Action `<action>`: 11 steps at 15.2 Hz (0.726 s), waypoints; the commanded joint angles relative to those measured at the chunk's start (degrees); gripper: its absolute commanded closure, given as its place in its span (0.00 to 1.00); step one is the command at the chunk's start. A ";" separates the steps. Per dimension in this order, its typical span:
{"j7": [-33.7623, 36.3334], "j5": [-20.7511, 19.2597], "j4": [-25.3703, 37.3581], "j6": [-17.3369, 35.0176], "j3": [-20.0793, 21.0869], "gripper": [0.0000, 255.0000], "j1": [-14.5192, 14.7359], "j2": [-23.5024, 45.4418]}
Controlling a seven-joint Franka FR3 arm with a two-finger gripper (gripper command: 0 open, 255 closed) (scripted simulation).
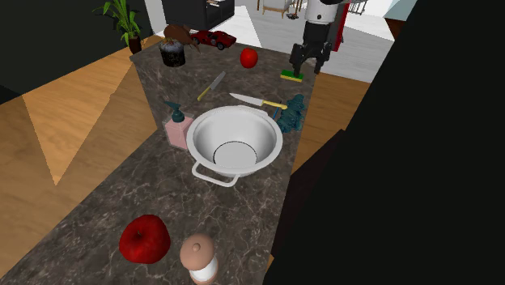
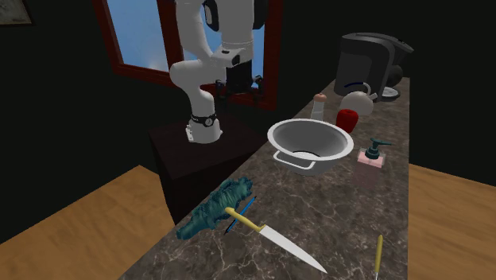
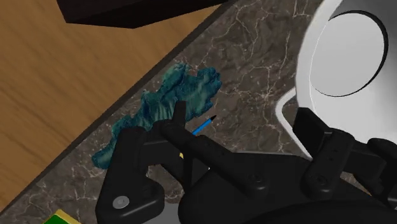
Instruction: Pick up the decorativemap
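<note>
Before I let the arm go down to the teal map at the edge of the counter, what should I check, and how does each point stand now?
1. Target found: the teal crinkled relief map lies at the edge of the dark marble counter: ok.
2. End effector open and empty: ok.
3. End effector over the map: not ok; it hangs high and apart from it.
4. Free space around the map: not ok; a thin blue pen and a yellow-handled knife lie right beside it.
5. Map overhanging the counter edge: cannot tell.
</note>
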 commanded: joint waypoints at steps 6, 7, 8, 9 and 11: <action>10.89 -2.95 2.37 11.51 0.54 0.00 -3.63 12.92; 12.45 -3.50 2.94 12.89 0.45 0.00 -4.10 14.78; 14.02 -4.07 3.56 14.23 0.31 0.00 -4.55 16.64; 15.59 -4.65 4.22 15.50 0.12 0.00 -4.98 18.49; 18.72 -5.84 5.67 17.87 -0.38 0.00 -5.78 22.16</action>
